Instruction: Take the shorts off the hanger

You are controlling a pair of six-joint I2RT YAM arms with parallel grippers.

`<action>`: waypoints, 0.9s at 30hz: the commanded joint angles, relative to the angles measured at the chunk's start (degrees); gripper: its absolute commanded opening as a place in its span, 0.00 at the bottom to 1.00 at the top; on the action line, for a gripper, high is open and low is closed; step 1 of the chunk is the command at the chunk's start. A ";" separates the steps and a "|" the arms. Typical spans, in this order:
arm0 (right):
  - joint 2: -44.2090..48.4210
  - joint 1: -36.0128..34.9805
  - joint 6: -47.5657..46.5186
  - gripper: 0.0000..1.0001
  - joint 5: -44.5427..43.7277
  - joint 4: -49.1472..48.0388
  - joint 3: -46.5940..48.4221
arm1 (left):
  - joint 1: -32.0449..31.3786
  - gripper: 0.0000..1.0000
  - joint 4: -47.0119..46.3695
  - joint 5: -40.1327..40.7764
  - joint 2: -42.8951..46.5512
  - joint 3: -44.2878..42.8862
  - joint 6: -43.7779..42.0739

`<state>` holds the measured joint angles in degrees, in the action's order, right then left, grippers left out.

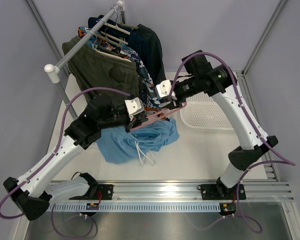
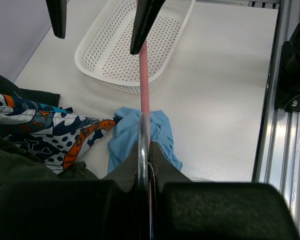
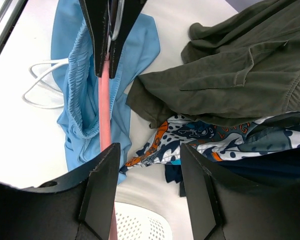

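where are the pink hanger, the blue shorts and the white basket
pink hanger (image 2: 144,80): left wrist view, middle of its straight bar
blue shorts (image 1: 121,146): top external view, middle of the crumpled fabric
white basket (image 2: 115,50): left wrist view, bare perforated floor

I see the shorts (image 1: 140,140) lying on the table (image 1: 200,152), in front of the rack (image 1: 80,44) and its hanging clothes (image 1: 97,65). The hanger (image 1: 160,116) sits just above the shorts. The basket (image 1: 206,112) is to their right, slightly further back.
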<state>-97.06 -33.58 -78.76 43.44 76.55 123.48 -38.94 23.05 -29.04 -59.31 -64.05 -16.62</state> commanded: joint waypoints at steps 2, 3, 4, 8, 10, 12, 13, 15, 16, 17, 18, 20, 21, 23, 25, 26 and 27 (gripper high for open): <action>1.25 -0.78 2.03 0.58 -1.52 17.40 1.77 | 0.09 0.00 -1.43 -0.50 0.69 -3.89 -2.89; 1.34 -0.87 2.38 0.57 -1.69 17.49 1.42 | 0.09 0.00 -1.25 -0.41 0.69 -3.80 -2.98; 1.78 -0.96 3.08 0.56 -1.61 17.40 0.72 | 0.09 0.00 -0.99 -0.23 0.60 -3.80 -3.24; 2.48 -1.04 5.46 0.56 -0.03 17.49 0.27 | 0.09 0.00 0.86 1.00 0.42 -3.98 -4.29; 3.19 -1.13 5.90 0.57 0.50 17.49 -1.91 | 0.09 0.00 1.12 1.44 0.51 -4.24 -4.38; 3.28 -1.48 5.72 0.56 0.24 17.40 -3.50 | 0.09 0.00 1.21 1.70 0.42 -4.94 -4.65; 3.19 -1.49 5.81 0.56 0.15 17.40 -4.47 | 0.09 0.00 1.12 1.88 0.25 -5.12 -4.65; 3.10 -1.49 6.16 0.56 0.41 17.49 -4.83 | 0.09 0.00 1.30 2.14 0.25 -5.47 -4.65; 3.19 -1.57 6.34 0.56 0.59 17.49 -5.00 | 0.09 0.00 1.38 2.40 -0.01 -5.90 -4.65; 3.28 -1.75 6.51 0.56 0.68 17.49 -5.00 | 0.09 0.00 1.65 2.41 -0.19 -6.00 -4.73; 3.28 -1.92 6.60 0.55 0.68 17.49 -5.18 | 0.09 0.00 1.74 2.49 -0.28 -6.08 -4.74; 3.19 -2.28 6.69 0.54 0.16 17.23 -6.14 | 0.09 0.00 1.65 2.49 -0.28 -6.26 -4.47; 3.10 -2.28 6.87 0.54 -0.19 16.62 -6.58 | 0.09 0.00 1.48 2.32 -0.19 -6.17 -4.38; 3.28 -2.28 9.32 0.49 -1.94 13.19 -8.08 | 0.09 0.00 0.86 1.71 0.59 -5.82 -3.77; 3.45 -2.28 10.99 0.43 -2.92 10.21 -9.13 | 0.09 0.00 0.33 1.09 1.12 -5.65 -3.59; 3.37 -2.28 11.26 0.33 -3.62 9.93 -9.05 | 0.09 0.00 0.33 1.00 1.30 -5.56 -3.51; 3.19 -2.28 11.09 0.27 -3.80 9.93 -8.79 | 0.09 0.00 0.33 1.00 1.56 -5.56 -3.50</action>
<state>-95.31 -35.22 -70.26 41.52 76.64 114.50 -38.94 27.35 -27.55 -59.40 -67.09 -19.94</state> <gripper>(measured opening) 0.324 0.039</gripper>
